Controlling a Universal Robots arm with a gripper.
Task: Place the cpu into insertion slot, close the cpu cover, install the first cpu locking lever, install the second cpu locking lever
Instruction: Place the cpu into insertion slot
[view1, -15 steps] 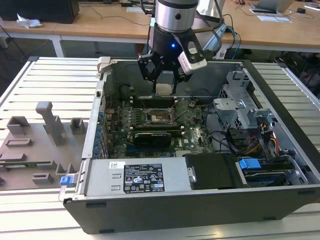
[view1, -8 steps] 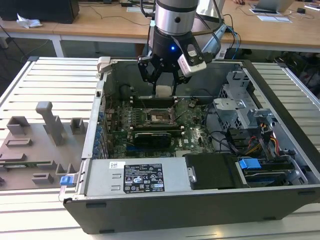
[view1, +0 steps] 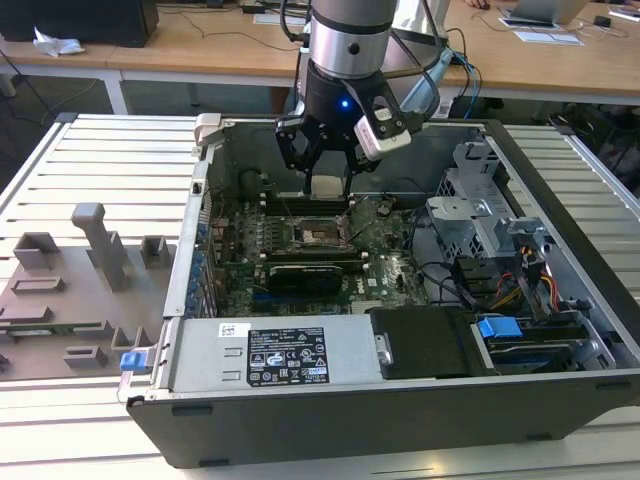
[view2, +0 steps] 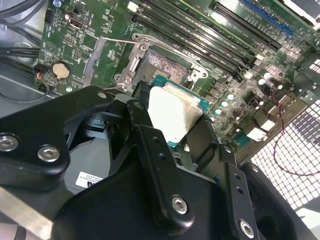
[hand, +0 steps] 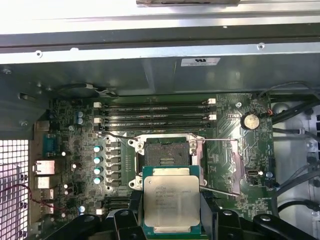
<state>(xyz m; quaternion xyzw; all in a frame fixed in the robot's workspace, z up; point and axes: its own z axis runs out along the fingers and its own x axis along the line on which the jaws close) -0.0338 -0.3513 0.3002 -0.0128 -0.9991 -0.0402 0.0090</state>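
A robot arm reaches down into an open desktop computer case (view1: 330, 420) that lies on its side on a counter (view1: 100, 160) of pale metal slats. In the exterior view, the black hand (view1: 327, 172) hangs inside the case over the green motherboard (view1: 385, 250). It is clenched on the cpu (hand: 171, 202), a small square chip with a silver-grey top, gripped by its edges between the fingers (view2: 145, 145).

The chip is held in the air with its flat face toward the first wrist view. It sits near the insertion slot (hand: 165, 152) but is not seated in it. The slot's brownish contact field lies bare inside its dark frame. A thin metal lever (hand: 220, 140) runs along the side of the slot nearest the long black memory slots (hand: 155, 112). The cpu cover is open. A round coin battery (hand: 248, 121) sits on the board, well apart from the slot.

Along the near edge of the case lies a grey power supply (view1: 270, 355) with a white label. Toward the exterior view's right stand a metal drive cage (view1: 480, 215) and a bundle of coloured cables (view1: 520, 290).

On the counter at the exterior view's left rests a grey tray of moulded fixtures (view1: 60, 300), and a small blue clip (view1: 135, 360) sits at the case's corner. Behind the counter stand long wooden desks (view1: 200, 45), one of them carrying a laptop (view1: 545, 10) and papers.
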